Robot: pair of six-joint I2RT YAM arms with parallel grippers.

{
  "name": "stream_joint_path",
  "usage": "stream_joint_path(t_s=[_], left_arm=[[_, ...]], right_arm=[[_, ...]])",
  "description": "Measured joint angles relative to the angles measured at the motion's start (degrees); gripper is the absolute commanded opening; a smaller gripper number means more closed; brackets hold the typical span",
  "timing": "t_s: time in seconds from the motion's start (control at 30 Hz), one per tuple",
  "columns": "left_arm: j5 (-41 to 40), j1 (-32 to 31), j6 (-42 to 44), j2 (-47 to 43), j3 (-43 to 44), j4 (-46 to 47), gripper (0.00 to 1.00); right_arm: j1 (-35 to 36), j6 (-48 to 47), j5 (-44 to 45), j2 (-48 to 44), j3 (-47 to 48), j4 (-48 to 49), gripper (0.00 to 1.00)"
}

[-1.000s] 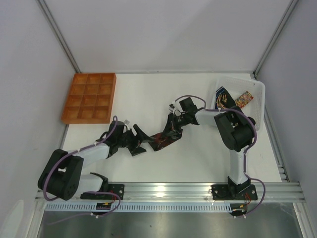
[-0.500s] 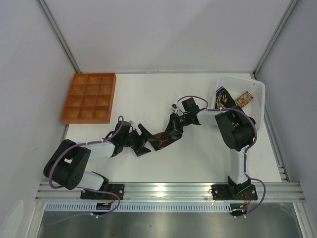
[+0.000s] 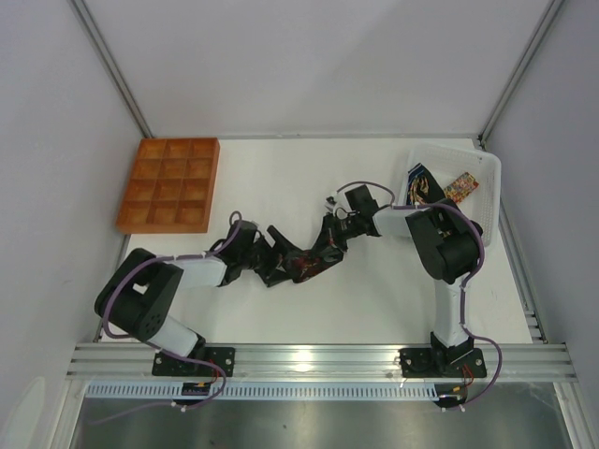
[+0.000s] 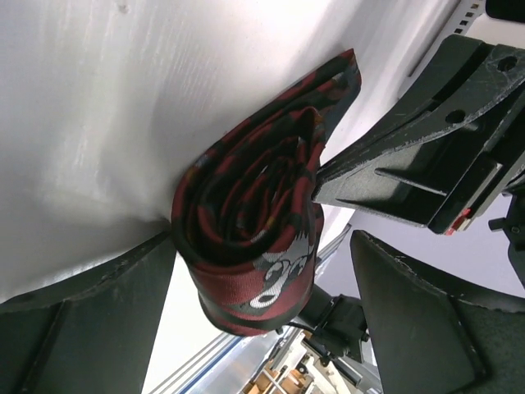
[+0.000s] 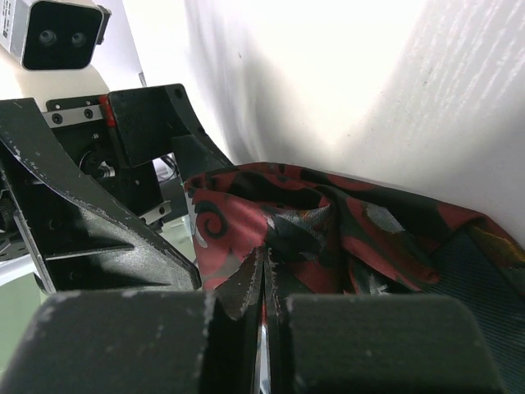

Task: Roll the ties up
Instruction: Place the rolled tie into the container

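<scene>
maroon tie (image 4: pixel 254 222) coiled on the surface (image 3: pixel 281 178), between both hands. right hand (image 5: pixel 264 304) clenched on its loose fabric; left hand (image 3: pixel 279 254) released, spread wide around the coil. close left gently and squarely across the coil, avoiding telescoped layers or unwinding.

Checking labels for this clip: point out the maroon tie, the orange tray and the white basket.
maroon tie (image 4: pixel 246 205), left wrist view, on the rolled coil's face.
orange tray (image 3: pixel 168 185), top external view, on a middle compartment floor.
white basket (image 3: pixel 454 152), top external view, on its far rim.
</scene>
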Motion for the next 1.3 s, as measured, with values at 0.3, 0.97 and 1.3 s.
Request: stream_joint_path(t_s=[0.3,0.97,1.3], left_arm=[[-1.7,-1.0,-0.3,2.1,4.7,-4.4,0.91],[-1.8,-3.3,-0.7,6.7,11.7,-13.6,0.85],[-1.6,-4.1,-1.2,8.4,13.1,-14.2,0.74]], right_arm=[[-0.6,0.0,0.0,0.0,-0.8,0.9,0.02],[-1.5,0.1,0.7,1.0,-1.2,1.2,0.02],[-1.7,0.1,1.1,1.0,-1.3,1.2,0.02]])
